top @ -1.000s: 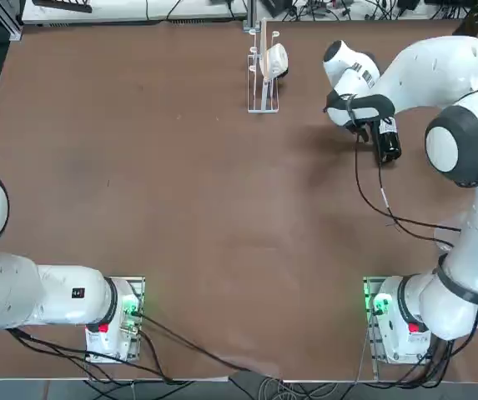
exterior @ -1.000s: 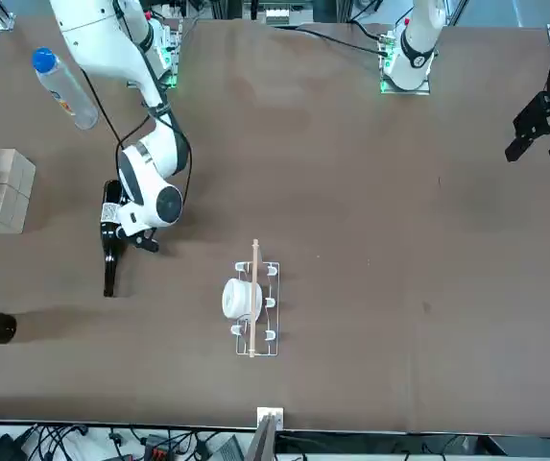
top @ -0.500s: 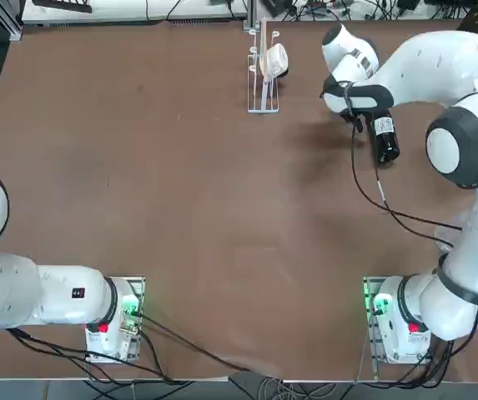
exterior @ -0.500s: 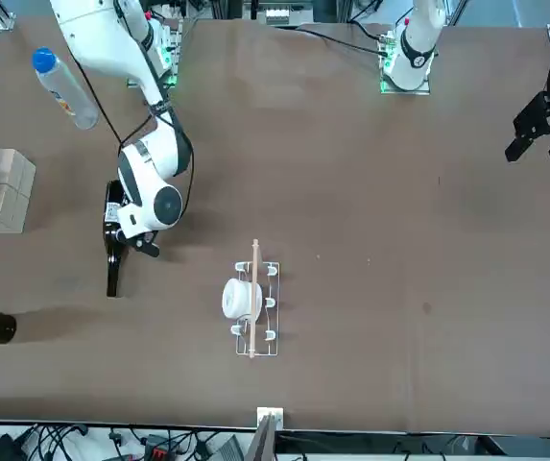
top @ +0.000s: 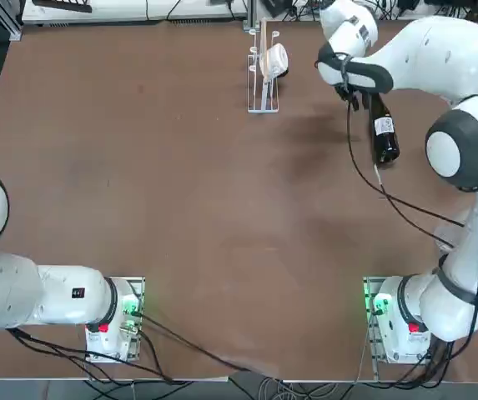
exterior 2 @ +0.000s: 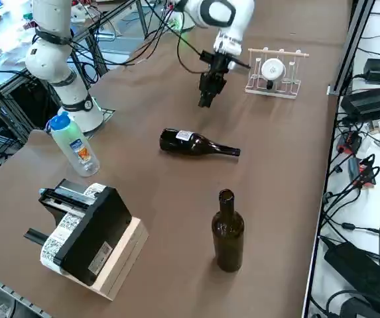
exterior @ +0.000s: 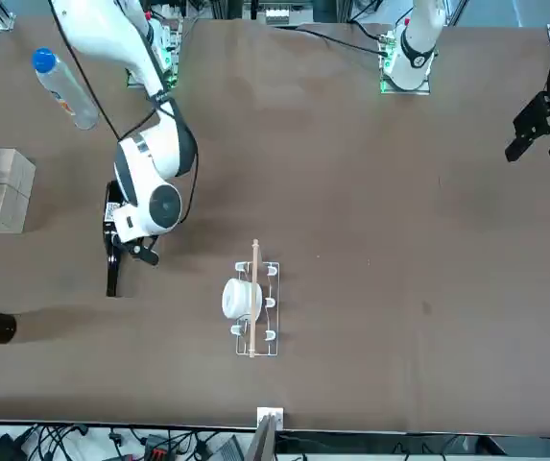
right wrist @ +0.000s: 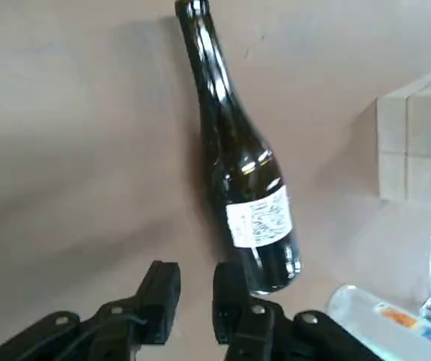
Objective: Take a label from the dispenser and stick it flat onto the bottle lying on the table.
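The label (right wrist: pixel 259 217) lies on the bottle (right wrist: pixel 234 158) already; the right gripper (right wrist: pixel 192 289), empty and narrowly parted, should lift straight clear.

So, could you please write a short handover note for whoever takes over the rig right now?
Right gripper: raised above the table near the bottle, fingers slightly apart, holding nothing.
Bottle: lying on its side on the table, apart from the gripper.
Label: already stuck flat on the bottle's body.
Dispenser: upright at the table's right edge, white roll in place.
Done: label taken and applied.
Left: probably only parking the arm.
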Available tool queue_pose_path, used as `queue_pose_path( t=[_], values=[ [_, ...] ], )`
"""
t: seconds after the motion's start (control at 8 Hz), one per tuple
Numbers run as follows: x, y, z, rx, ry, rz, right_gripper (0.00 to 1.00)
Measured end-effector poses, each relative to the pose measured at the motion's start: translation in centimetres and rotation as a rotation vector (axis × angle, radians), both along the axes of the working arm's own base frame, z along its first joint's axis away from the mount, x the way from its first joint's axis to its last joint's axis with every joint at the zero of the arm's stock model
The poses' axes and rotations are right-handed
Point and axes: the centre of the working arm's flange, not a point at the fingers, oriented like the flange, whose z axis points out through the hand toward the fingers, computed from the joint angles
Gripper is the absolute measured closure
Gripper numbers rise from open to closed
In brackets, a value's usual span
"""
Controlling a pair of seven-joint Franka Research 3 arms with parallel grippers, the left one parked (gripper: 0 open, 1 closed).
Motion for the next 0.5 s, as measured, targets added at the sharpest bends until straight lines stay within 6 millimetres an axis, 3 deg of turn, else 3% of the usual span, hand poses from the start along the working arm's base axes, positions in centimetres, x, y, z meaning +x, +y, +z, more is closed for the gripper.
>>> queue_pose_path(
  t=[0.25,0.5],
  values=[
    [1.5,-0.8,6.0,0.076,0.0,0.065,0.67],
    [2.4,-4.1,12.4,0.187,0.013,0.115,0.57]
  ],
)
